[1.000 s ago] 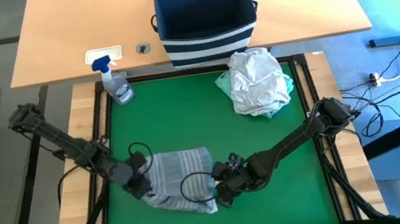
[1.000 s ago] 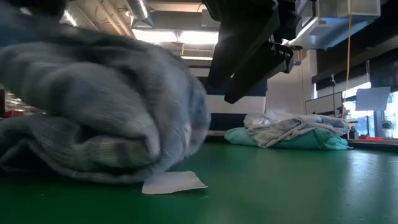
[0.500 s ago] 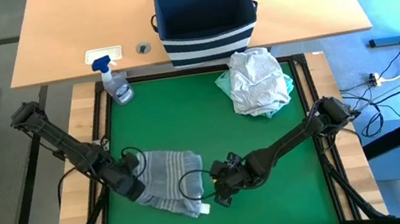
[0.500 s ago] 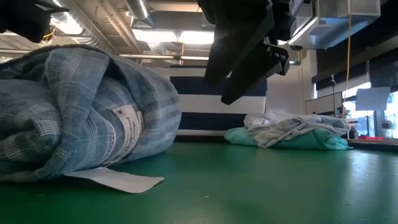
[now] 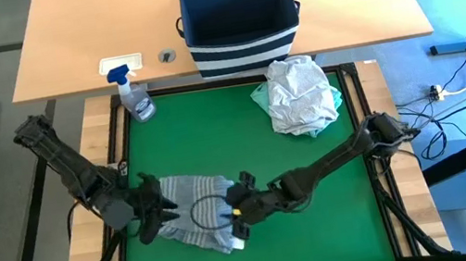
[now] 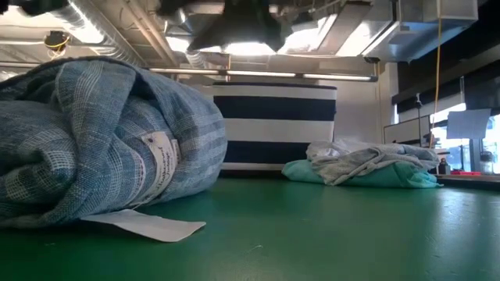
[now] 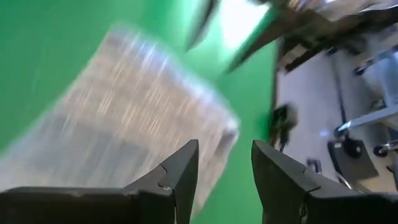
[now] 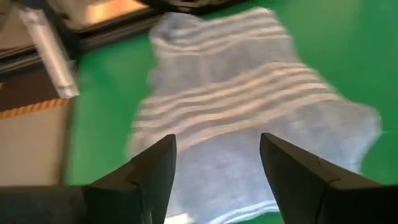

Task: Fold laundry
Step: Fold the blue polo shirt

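Observation:
The grey-blue striped shirt [image 5: 197,213] lies as a folded bundle on the green mat, near the front left. In the low view the shirt [image 6: 109,148] shows its sewn label and rests partly on a white tag [image 6: 144,225]. My left gripper [image 5: 158,219] is open at the shirt's left edge; the left wrist view shows its fingers [image 7: 180,171] apart and above the cloth. My right gripper [image 5: 236,222] hovers open over the shirt's right edge, with the shirt [image 8: 249,118] beyond its fingers. A white t-shirt [image 5: 302,90] lies crumpled on a mint-teal garment [image 5: 262,98] at the far right.
A navy-and-white striped basket [image 5: 239,22] stands on the wooden table behind the mat. A spray bottle [image 5: 136,99] stands at the mat's far left corner. Bare green mat [image 5: 216,142] stretches between the shirt and the garment pile.
The striped shirt has slid toward the table's left edge and then come to rest as a bundle. My left gripper has risen a little over the shirt's left edge. My right gripper has moved left, over the shirt's right edge.

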